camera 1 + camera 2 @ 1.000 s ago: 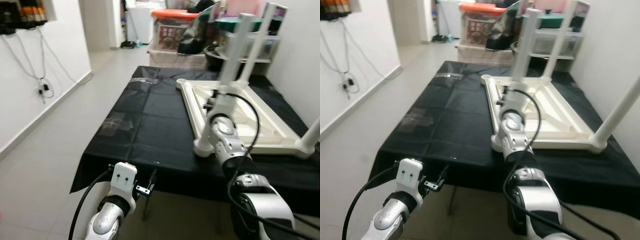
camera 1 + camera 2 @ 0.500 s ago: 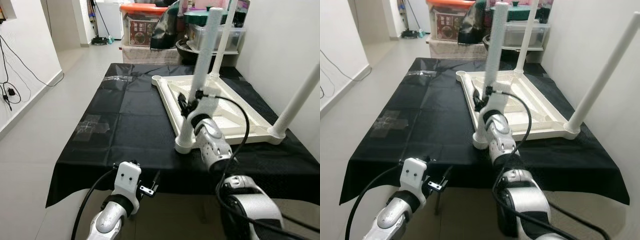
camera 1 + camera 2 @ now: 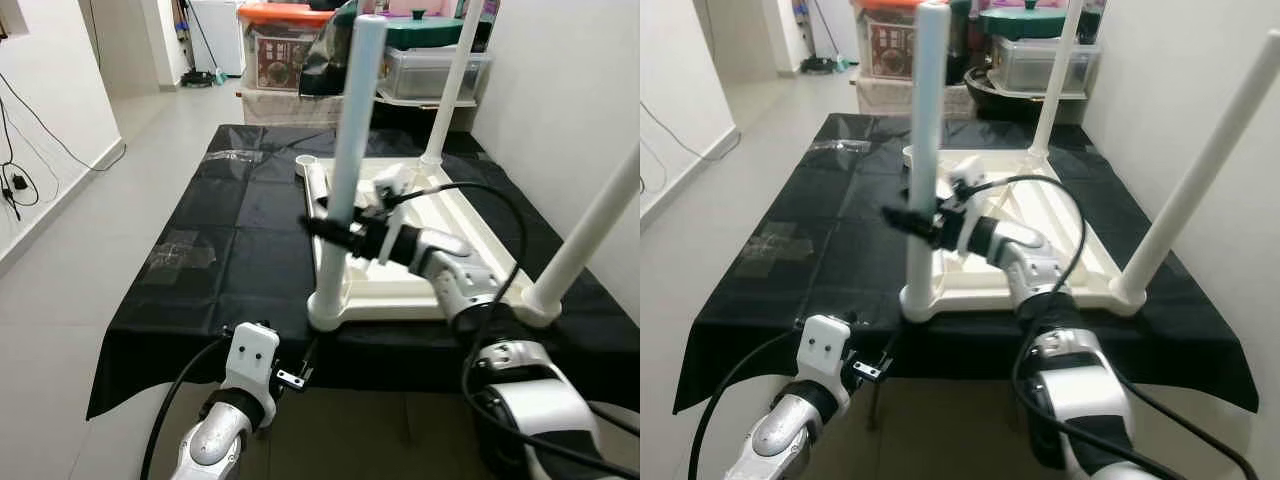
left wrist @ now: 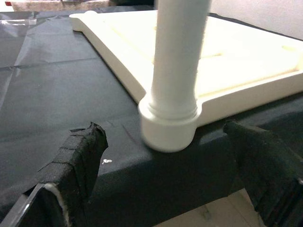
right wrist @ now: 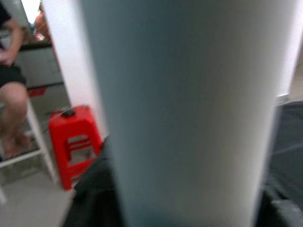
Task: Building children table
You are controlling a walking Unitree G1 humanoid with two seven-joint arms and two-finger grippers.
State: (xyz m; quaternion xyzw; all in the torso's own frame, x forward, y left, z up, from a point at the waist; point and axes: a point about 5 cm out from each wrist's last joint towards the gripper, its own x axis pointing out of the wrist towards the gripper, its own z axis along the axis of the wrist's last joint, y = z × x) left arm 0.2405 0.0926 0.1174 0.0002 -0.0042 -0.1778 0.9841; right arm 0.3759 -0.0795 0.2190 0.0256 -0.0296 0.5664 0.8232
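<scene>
Nearest the camera, just in front of the front edge of the bench (image 3: 200, 290), the left tool (image 3: 300, 366) is being held low, its two black fingers (image 4: 78, 161) spread wide and gripping nothing; in the left wrist view they are pointing at the base of the nearest white leg (image 3: 350, 150). Just beyond, the bench is being covered by a black cloth (image 3: 250, 220), and on it the white children's table (image 3: 440, 215) is lying upside down, its top flat on the cloth and its legs standing upright. At the near left corner of that table, the nearest leg is seated in a round socket (image 3: 328, 312) close to the front edge of the bench. Partway up this leg, the right tool (image 3: 335, 230) is being clenched around the tube, the silver arm reaching in across the upturned table from the right. In the right wrist view the leg is being seen very close and blurred, with a red stool (image 5: 75, 142) and a seated person's legs (image 5: 14, 109) beyond it. Further back, two more white legs (image 3: 455, 80) are rising from other corners. Behind the bench, storage boxes (image 3: 300, 50) are being kept against the far wall.
</scene>
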